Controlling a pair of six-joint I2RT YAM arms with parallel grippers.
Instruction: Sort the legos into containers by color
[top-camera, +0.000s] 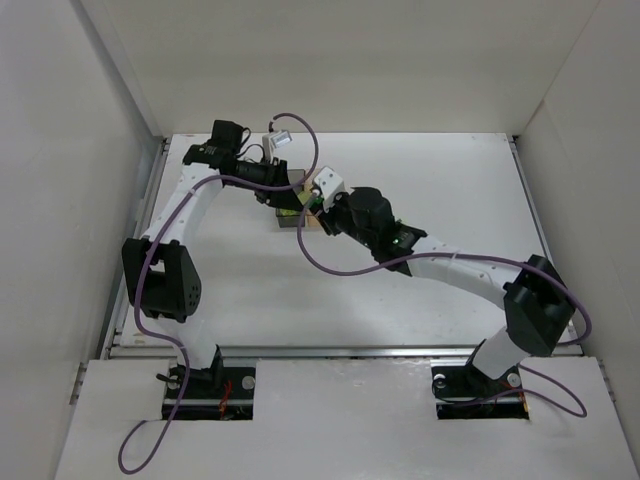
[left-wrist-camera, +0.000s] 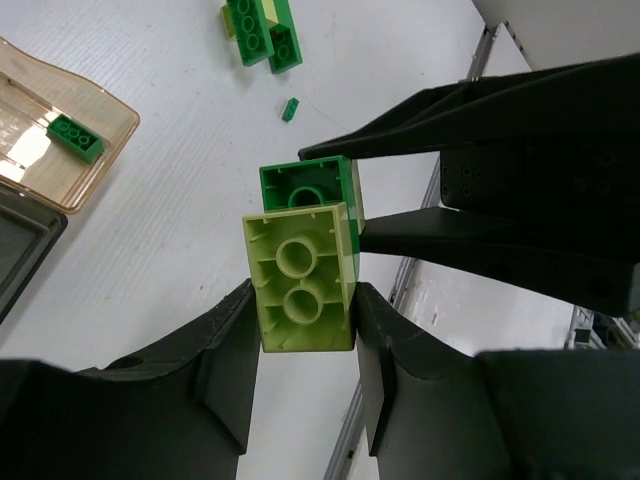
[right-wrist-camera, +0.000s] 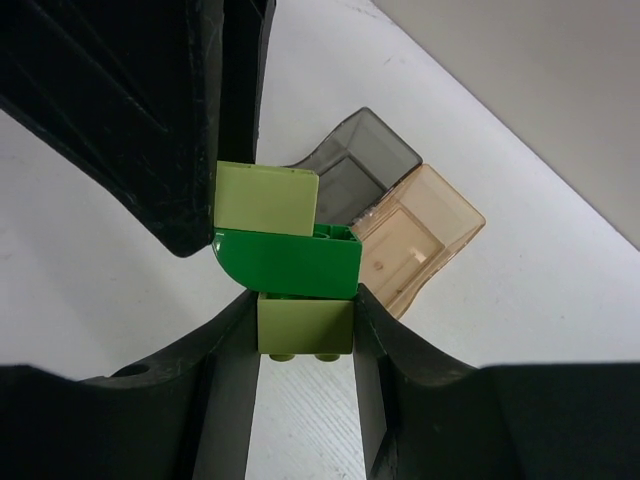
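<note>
While left end effector (left-wrist-camera: 305, 295) and right end effector (right-wrist-camera: 305, 310) clamp one lego stack (right-wrist-camera: 290, 260) | containers (right-wrist-camera: 425, 205) near

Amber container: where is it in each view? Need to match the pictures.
Top external: amber container at centre, mostly hidden.
Left wrist: upper left, one green brick inside.
Right wrist: right of centre, behind the brick stack.
Shared landmark: the grey container joined to it.

A robotics lab cell: white panels (top-camera: 60, 200) enclose a table (top-camera: 450, 190) bearing two bolted arms (top-camera: 470, 270).
</note>
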